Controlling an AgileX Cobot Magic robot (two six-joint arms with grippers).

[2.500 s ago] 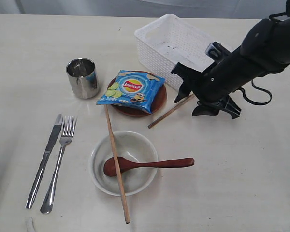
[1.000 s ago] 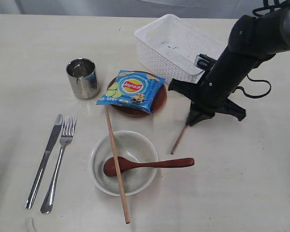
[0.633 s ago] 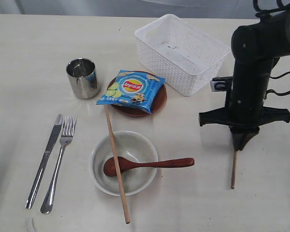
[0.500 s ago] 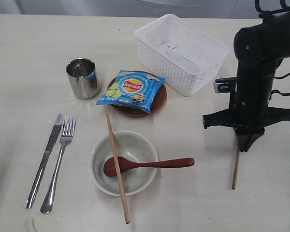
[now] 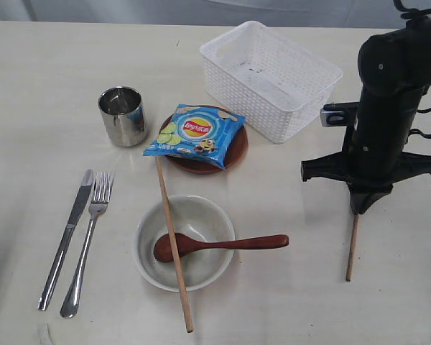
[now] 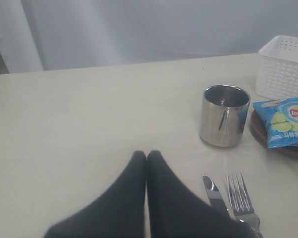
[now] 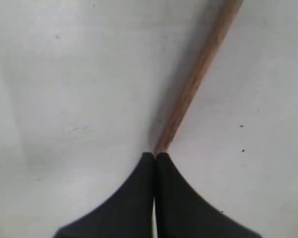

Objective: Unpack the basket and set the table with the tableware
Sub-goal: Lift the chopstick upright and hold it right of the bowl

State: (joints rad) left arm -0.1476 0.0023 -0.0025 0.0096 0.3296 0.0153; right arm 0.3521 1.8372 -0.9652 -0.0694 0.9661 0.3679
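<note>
On the right of the counter, the right tool is clenched on one chopstick, pointing at the near edge; the other chopstick lies across the bowl, well off to the left.

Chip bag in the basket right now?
No, the chip bag lies on top of the brown plate, outside the white basket.

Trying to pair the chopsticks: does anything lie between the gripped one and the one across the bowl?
Yes. The wooden spoon lies in the bowl, its handle pointing toward the held chopstick; the bowl's rim is between too.
</note>
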